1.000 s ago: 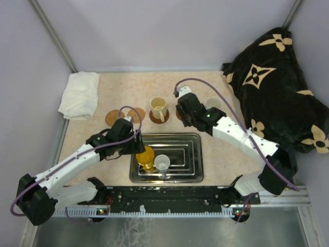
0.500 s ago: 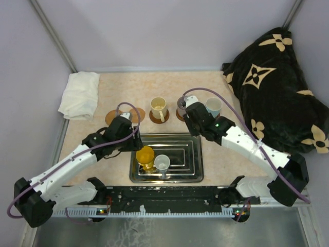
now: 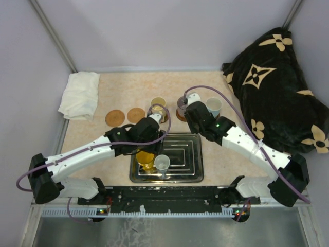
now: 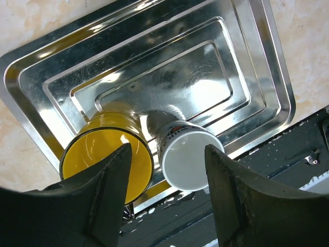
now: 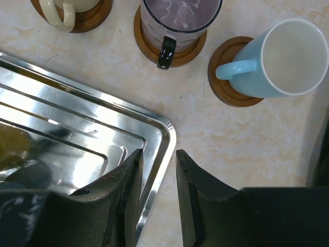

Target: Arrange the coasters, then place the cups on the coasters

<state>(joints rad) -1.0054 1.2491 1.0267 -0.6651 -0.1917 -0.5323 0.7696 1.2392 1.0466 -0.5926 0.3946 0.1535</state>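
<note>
On the near left part of a rectangular steel tray (image 3: 190, 154) stood two of the cups, the yellow cup (image 4: 105, 154) and the small grey-white cup (image 4: 187, 159), upright and just beside each other. The tray lay at the middle of the table's near edge.

Beyond the tray's far edge, five coasters made a row running from left to right across the table (image 3: 128, 87). The two leftmost coasters (image 3: 115, 118) (image 3: 136, 114) were bare. The cream cup (image 5: 64, 7) sat on the third. The purplish-grey cup (image 5: 180, 15) sat on the fourth, with its dark handle towards the tray. The light blue cup (image 5: 288, 59), white inside, sat on the fifth.

The left gripper (image 4: 165, 170) hung over the two cups in the tray with its fingers spread wide, one above the yellow rim, and it held nothing. The right gripper (image 5: 158, 157) hovered above the tray's far right corner, its fingers parted by a narrow gap and empty.

A folded white cloth (image 3: 79, 95) lay at the table's far left corner. A black cushion with cream flower shapes (image 3: 272, 87) filled the right edge.
</note>
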